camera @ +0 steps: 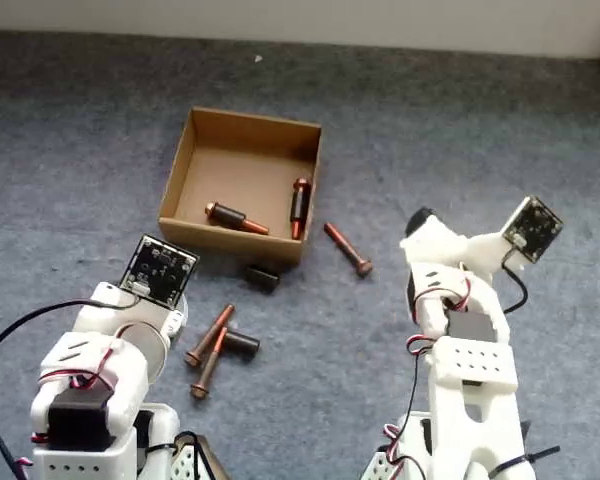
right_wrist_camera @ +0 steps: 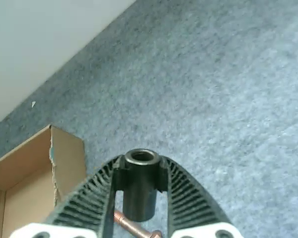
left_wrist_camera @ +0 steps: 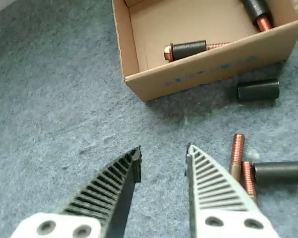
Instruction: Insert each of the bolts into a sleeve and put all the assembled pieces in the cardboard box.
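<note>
The cardboard box (camera: 177,185) holds two assembled pieces (camera: 236,217) (camera: 300,201). In front of it lie a loose black sleeve (camera: 262,277), two copper bolts (camera: 210,335) (camera: 208,365) and a second sleeve (camera: 240,343). Another bolt (camera: 348,249) lies right of the box. My left gripper (left_wrist_camera: 163,151) is open over bare carpet, with the bolts (left_wrist_camera: 237,153) and a sleeve (left_wrist_camera: 278,172) just beside one finger. My right gripper (right_wrist_camera: 140,163) is shut on a black sleeve (right_wrist_camera: 140,186), held upright with its bore showing, off to the right of the bolt (right_wrist_camera: 134,225) beside the box (right_wrist_camera: 64,153).
Grey carpet (camera: 100,120) covers the table all round. A pale wall (camera: 380,20) runs along the far edge. The left arm's base (camera: 90,400) and the right arm's base (camera: 470,390) stand at the near edge.
</note>
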Robot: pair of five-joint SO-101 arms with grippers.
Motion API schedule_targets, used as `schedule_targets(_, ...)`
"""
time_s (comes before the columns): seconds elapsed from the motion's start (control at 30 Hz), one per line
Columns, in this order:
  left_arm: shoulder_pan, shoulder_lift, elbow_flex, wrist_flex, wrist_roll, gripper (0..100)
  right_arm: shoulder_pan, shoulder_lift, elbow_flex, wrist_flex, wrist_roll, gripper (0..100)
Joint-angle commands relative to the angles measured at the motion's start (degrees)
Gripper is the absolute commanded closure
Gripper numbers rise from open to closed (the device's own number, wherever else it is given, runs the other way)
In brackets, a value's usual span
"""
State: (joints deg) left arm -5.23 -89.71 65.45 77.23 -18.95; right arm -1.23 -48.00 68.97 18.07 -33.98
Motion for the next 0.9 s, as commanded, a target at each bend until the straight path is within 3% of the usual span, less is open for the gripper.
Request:
schedule_targets(0.0,4.35,4.97,-7.43,0.0,0.09,81,3.56,-1.89,-1.01,-1.36,0.35,99.4)
schedule_targets(0.2,15.52,29.49,-21.85,-0.09,-0.7,81,5.93,-1.89,-1.01,-1.36,0.35,99.4)
schedule_targets(0.4,23.96,56.04,-40.13,-1.58,-12.48,81,9.36,-1.89,-1.01,-1.36,0.35,99.4)
schedule_targets(0.7,30.55,84.62,-57.36,-8.44,-25.76,81,15.08,-1.89,-1.1,-1.45,0.26,99.4)
schedule_targets(0.87,33.36,95.43,-64.48,-10.11,-29.36,81,15.43,-1.89,-1.19,-1.54,0.26,99.4)
